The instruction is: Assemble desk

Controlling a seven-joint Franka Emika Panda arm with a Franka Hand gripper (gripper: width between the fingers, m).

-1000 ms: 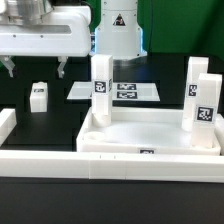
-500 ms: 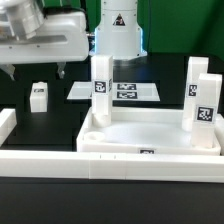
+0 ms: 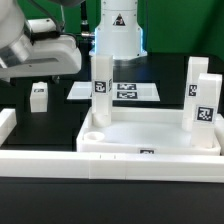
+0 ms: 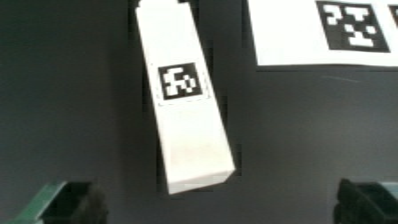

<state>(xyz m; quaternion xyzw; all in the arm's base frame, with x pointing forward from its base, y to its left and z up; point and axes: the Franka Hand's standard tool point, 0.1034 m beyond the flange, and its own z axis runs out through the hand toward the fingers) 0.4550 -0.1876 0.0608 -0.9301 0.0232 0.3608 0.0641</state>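
The desk tabletop point(image 3: 150, 135) lies flat on the black table point(image 3: 45, 130), its open tray side up, at about five o'clock in the exterior view. Its near edge sits right against the long white border rail point(image 3: 60, 160) that runs across the front. Three legs stand upright in its corners: one leg point(image 3: 100, 85) at the far corner toward the exterior view's left, a second leg point(image 3: 195, 82) at the far corner toward the exterior view's right, and a third leg point(image 3: 204, 105) just in front of that one. The near corner socket point(image 3: 93, 133) at the exterior view's left is bare.

The last loose leg point(image 3: 38, 97) is on the table at about nine o'clock, well apart from the tabletop; it looks short from here, so I take it to be lying with an end toward the camera, though the view is too small to be sure. In the wrist view the same leg point(image 4: 183, 95) lies as a long white bar, its tag facing up.

The gripper point(image 3: 30, 72) hangs above this leg, tilted, with its fingers point(image 4: 54, 200) spread wide apart, holding nothing and clear of the leg.

Behind, at twelve o'clock, the marker board point(image 3: 115, 91) lies flat before the robot's base point(image 3: 118, 30).
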